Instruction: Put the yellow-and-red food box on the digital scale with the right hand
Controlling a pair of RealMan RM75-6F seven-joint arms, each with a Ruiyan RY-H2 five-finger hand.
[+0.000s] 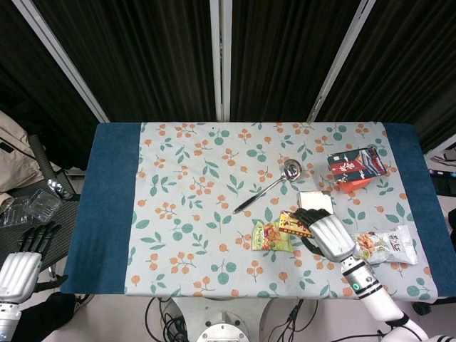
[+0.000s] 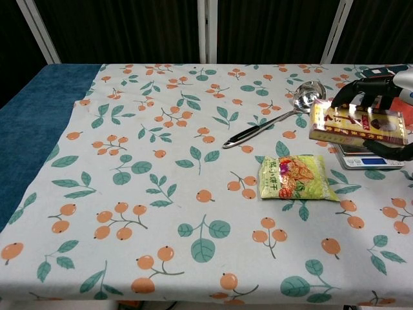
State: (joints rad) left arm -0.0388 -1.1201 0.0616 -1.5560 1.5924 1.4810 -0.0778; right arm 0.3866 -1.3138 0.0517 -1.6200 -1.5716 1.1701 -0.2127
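We see the right hand (image 2: 377,90) holding the yellow-and-red food box (image 2: 357,124) up in the air, just over the digital scale (image 2: 369,158). The left hand (image 1: 25,260) hangs far off the scale's table, fingers apart

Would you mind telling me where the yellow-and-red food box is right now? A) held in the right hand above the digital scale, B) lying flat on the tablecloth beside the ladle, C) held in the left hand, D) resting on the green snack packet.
A: the right hand holds the yellow-and-red food box in the air, over the digital scale.
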